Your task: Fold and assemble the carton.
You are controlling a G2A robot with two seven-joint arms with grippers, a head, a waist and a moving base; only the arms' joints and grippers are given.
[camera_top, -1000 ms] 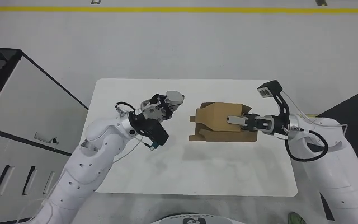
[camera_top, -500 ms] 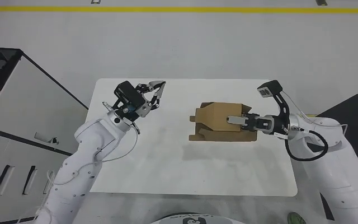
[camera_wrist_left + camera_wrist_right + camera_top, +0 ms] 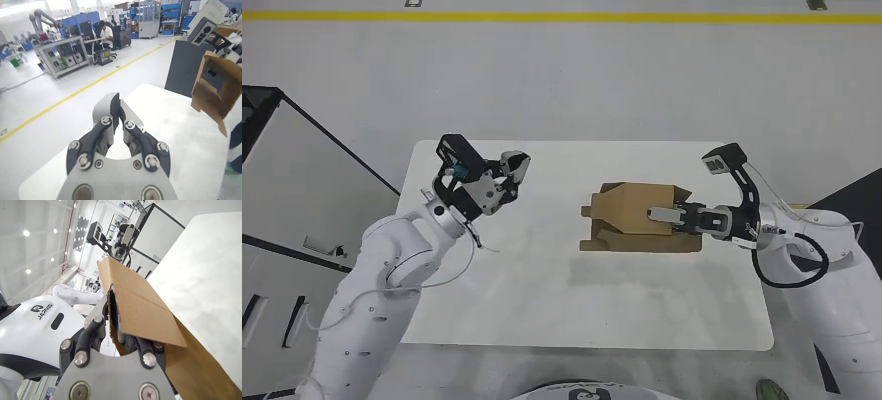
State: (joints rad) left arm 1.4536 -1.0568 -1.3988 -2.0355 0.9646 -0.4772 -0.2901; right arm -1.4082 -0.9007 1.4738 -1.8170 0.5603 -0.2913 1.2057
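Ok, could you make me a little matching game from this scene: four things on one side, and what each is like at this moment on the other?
Things:
1. left gripper
2. right gripper
3. carton
4. table

States:
A. brown, one end open
B. fingers shut on the carton's wall
C. white and flat, with nothing on it
D. fingers shut, holding nothing

Pairs: 1-D; 2-B; 3-A; 4-C
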